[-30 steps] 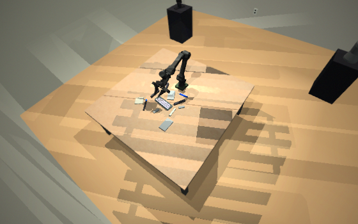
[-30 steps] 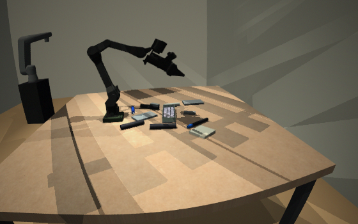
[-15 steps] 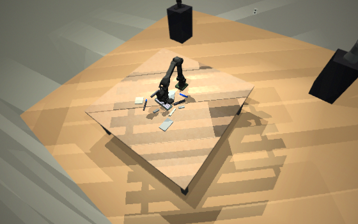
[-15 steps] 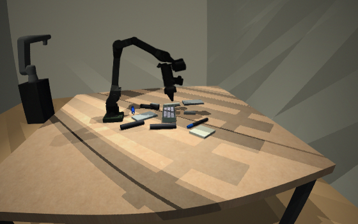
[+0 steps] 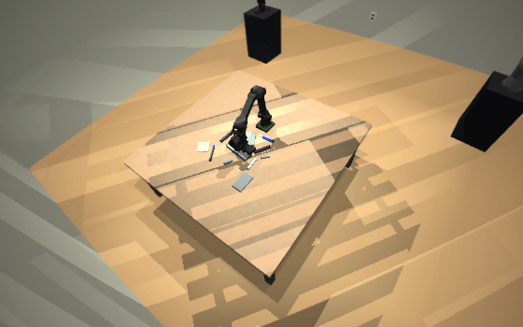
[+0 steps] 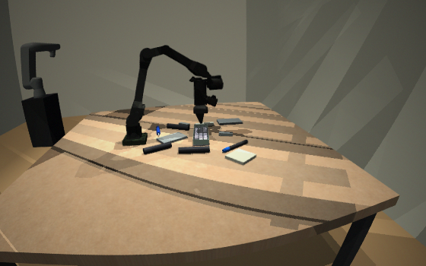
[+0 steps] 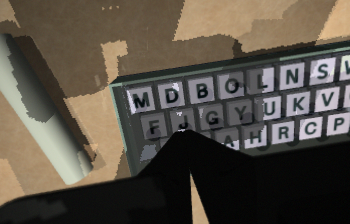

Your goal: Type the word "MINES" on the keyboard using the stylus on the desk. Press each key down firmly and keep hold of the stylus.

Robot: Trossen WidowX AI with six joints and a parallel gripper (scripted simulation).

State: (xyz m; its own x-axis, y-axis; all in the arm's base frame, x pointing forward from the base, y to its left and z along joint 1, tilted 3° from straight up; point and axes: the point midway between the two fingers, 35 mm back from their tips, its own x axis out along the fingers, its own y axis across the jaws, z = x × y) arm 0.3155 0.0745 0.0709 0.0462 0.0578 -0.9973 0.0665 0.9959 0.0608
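Note:
The keyboard (image 5: 242, 155) (image 6: 201, 142) (image 7: 292, 76) lies under the arm, its letter keys facing up. M is at the left end of its top row in the wrist view, with N and S further right; I and E cannot be made out. My gripper (image 6: 201, 121) (image 7: 183, 139) points down, shut, with its fingertips together and nothing seen between them. The tips show over the J key area and hide part of the bottom row. A pale round stick (image 5: 251, 163) (image 7: 41, 110), which may be the stylus, lies on the table beside the keyboard's M end.
A dark pen with a blue end (image 5: 212, 153) (image 6: 235, 146) and a blue pen (image 5: 267, 139) (image 6: 158, 131) lie near the keyboard. Dark cylinders (image 5: 262, 149) (image 6: 194, 150), a cream pad (image 5: 203, 147) (image 6: 240, 156), a grey slab (image 5: 243, 182) (image 6: 230, 121) and small grey blocks (image 5: 228, 162) (image 6: 225, 134) lie around.

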